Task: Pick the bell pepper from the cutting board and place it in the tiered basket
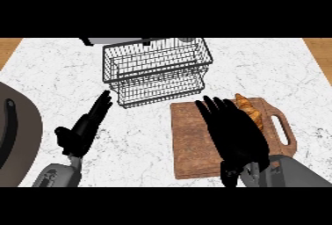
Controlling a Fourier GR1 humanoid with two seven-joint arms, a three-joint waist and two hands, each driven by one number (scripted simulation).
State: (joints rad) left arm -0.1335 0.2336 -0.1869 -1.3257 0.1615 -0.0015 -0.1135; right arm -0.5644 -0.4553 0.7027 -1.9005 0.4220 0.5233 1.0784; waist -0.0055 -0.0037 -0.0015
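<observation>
While the right hand (235, 134) hovered flat and straight-fingered over the cutting board (194, 140), no bell pepper showed; the tiered basket (156, 70) held nothing.

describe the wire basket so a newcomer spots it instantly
On the white marble counter, look toward the far edge, beyond the wooden cutting board. The basket is a dark wire frame with two stacked tiers, the only see-through mesh thing there.

Nothing here can be read — no labels, brands, numbers or signs on anything standing on the counter (272, 74).
</observation>
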